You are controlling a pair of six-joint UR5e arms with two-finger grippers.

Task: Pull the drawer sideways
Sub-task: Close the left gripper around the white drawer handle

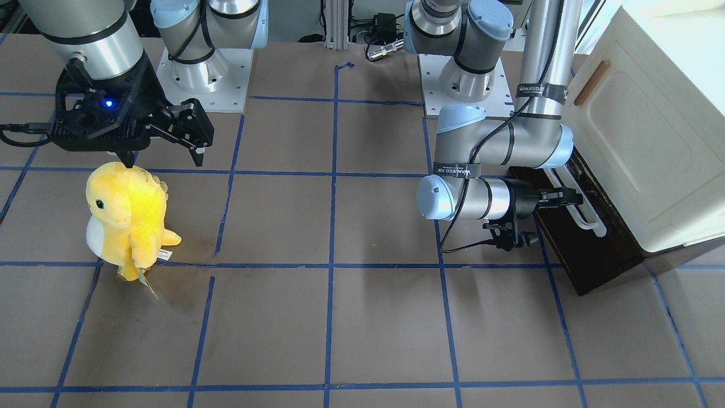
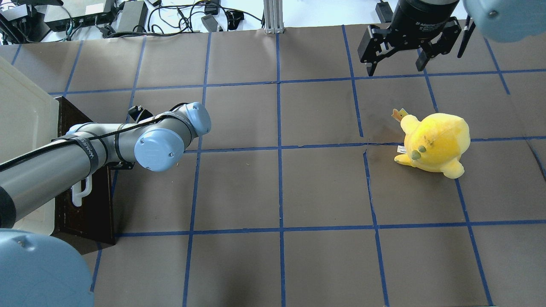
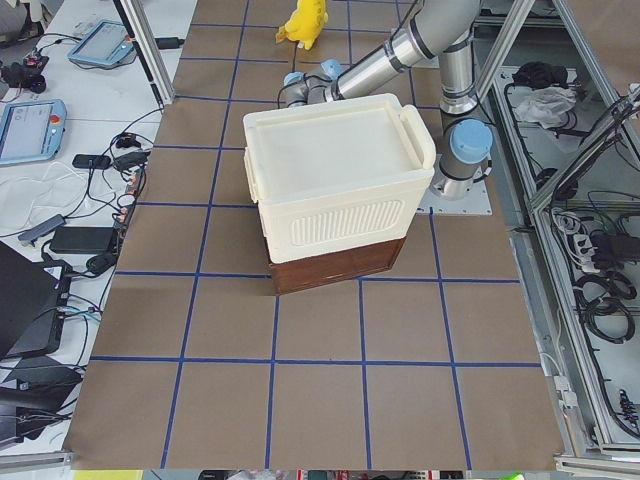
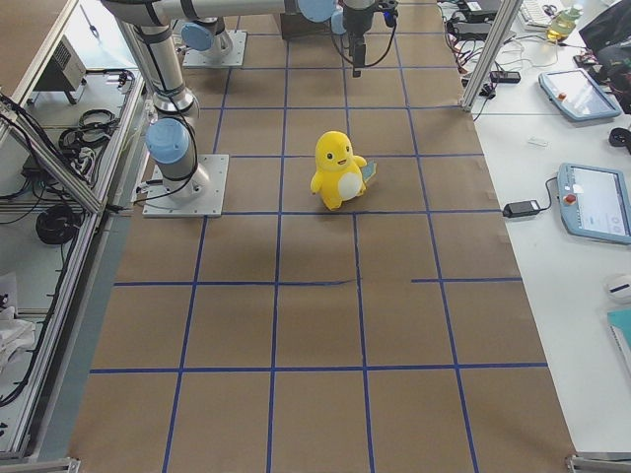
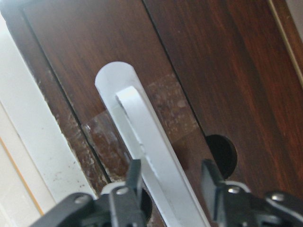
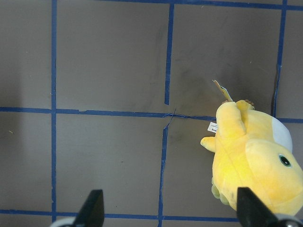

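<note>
Straddling the drawer's white handle, the left gripper is spread: one finger lies against the bar, the other stands clear of it. The drawer sits under the cream cabinet at the robot's left end of the table. The right gripper hangs with its fingers wide apart, above the table beside a yellow plush.

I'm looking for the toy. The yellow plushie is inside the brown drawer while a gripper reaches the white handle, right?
No. The yellow plushie stands on the table, far from the drawer, as the front-facing view shows. The left gripper does reach the white handle.
</note>
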